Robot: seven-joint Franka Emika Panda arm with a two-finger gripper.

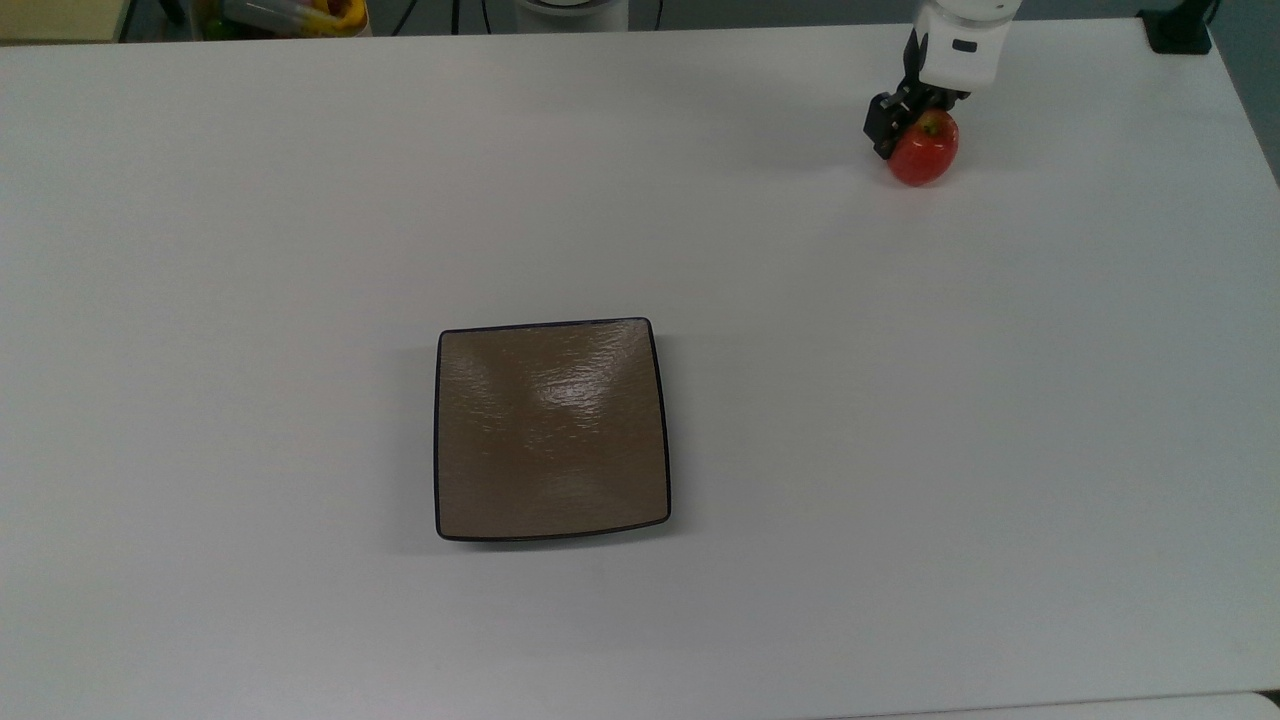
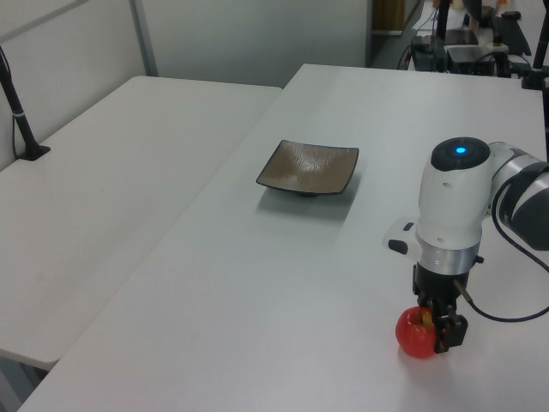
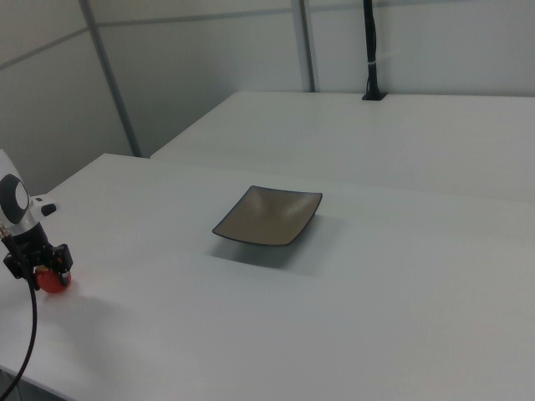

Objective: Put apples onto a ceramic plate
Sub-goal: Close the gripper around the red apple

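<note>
1. Your end effector (image 1: 910, 128) is down at the apple (image 1: 924, 153) in the top view's upper right corner of the white worktop (image 1: 900, 400). The black fingers (image 1: 884, 122) straddle the fruit with the apple between them, but you can't tell for sure whether they're clamped onto it or just sitting around it.
2. The left view gives you what the top view doesn't: the end effector (image 2: 437, 330) comes straight down from the white wrist with its blue light, 1 finger (image 2: 449, 331) overlaps the apple's (image 2: 414, 333) right side, and the apple sits right down at the worktop (image 2: 257, 283), near its front edge.
3. The top view shows the yellow-green patch around the stem, which the wrist partly hides in the left view.
4. In the right view the end effector (image 3: 35, 266) and apple (image 3: 53, 281) are tiny at the right view's far left, with a black cable hanging down past them.
5. The ceramic plate (image 1: 552, 430) is bare and well apart from the apple, around the middle of the worktop. The side views show the plate (image 2: 308, 167) raised a bit on a foot, with a shadow under the plate (image 3: 269, 215).
6. Other stuff: a second white table (image 2: 103, 197) butts up alongside, a black post (image 3: 369, 50) stands on that table, and there's yellow clutter (image 1: 290, 15) past the far edge in the top view. The stretch of worktop between apple and plate has nothing on it.
</note>
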